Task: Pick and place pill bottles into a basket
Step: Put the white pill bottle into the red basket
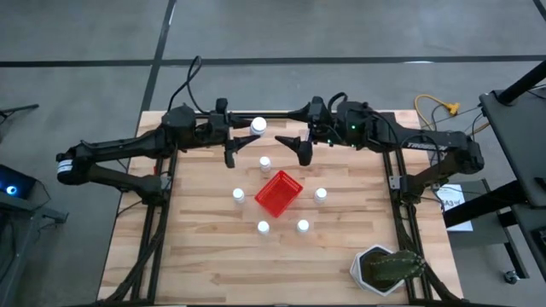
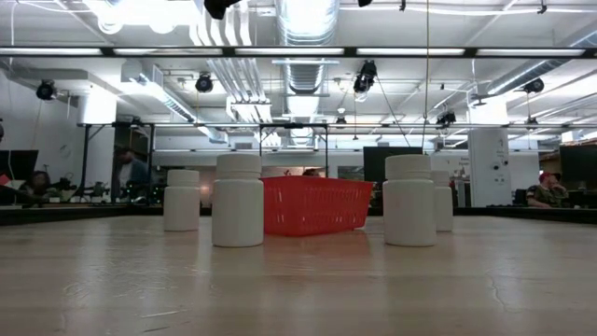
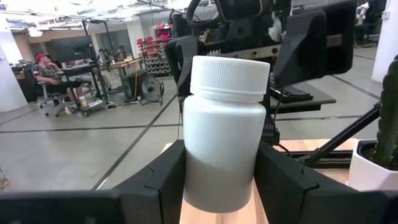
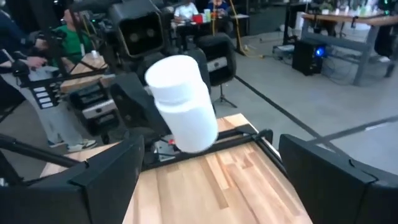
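My left gripper (image 1: 252, 126) is shut on a white pill bottle (image 3: 224, 137), held above the table's far middle; the bottle's cap shows in the high view (image 1: 258, 125). My right gripper (image 1: 300, 130) is open and empty just to the right of it, facing the held bottle (image 4: 183, 102). The red basket (image 1: 279, 193) stands on the table's middle, and also shows in the low view (image 2: 312, 205). Several more white bottles stand upright on their bases around it, such as these (image 1: 265, 162) (image 1: 239, 195) (image 1: 321, 195). My left gripper pinches the bottle's lower body (image 3: 214, 186) between its two fingers (image 3: 165, 183), one on each side. The fingers come level from the table's left. The bottle stands upright in the hold with its cap (image 3: 229, 74) up, lifted clear of the table.
A white pot with a green plant (image 1: 386, 269) stands at the table's near right corner. Two bottles (image 1: 263, 227) (image 1: 303, 226) stand on the near side of the basket. Bare wood lies along the near edge and the left side. People sit in the room beyond.
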`<action>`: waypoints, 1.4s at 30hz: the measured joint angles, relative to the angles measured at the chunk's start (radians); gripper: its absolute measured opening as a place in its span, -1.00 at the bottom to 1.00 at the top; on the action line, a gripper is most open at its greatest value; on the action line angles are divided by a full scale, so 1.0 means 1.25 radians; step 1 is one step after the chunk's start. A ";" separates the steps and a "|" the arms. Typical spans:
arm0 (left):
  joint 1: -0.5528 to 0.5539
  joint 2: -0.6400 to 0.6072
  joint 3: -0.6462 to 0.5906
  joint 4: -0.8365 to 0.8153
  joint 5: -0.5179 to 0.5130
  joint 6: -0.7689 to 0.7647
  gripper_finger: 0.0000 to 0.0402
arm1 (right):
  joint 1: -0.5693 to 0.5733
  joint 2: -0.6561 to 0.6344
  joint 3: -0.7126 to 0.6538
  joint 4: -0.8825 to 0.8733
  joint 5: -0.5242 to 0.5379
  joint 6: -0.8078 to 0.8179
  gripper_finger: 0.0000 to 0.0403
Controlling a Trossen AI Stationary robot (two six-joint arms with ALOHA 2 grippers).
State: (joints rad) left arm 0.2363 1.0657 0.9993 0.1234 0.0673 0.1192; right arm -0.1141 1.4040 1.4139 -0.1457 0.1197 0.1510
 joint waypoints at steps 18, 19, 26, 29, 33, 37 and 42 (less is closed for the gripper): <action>0.000 0.005 0.000 -0.012 0.000 0.001 -0.26 | -0.005 -0.005 0.066 -0.099 -0.097 0.023 0.80; 0.000 0.006 0.000 -0.019 0.000 0.001 -0.26 | -0.005 -0.003 0.084 -0.130 -0.097 0.023 0.80; 0.000 0.030 -0.002 -0.071 0.031 -0.006 -0.26 | -0.005 0.027 0.229 -0.385 -0.100 -0.001 0.80; 0.000 0.043 -0.002 -0.071 0.074 -0.007 -0.26 | -0.006 0.058 0.304 -0.512 -0.107 -0.021 0.80; -0.001 0.064 -0.001 -0.072 0.102 -0.008 -0.26 | -0.005 0.121 0.417 -0.658 -0.146 -0.029 0.80; -0.001 0.082 -0.001 -0.100 0.115 -0.010 -0.26 | -0.005 0.191 0.543 -0.788 -0.147 -0.063 0.80; -0.001 0.095 0.000 -0.144 0.124 -0.011 -0.26 | -0.005 0.254 0.661 -0.875 -0.147 -0.094 0.80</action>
State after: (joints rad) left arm 0.2356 1.1841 0.9989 -0.0568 0.2218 0.1056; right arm -0.1202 1.7214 2.2402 -1.2398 -0.0645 0.0341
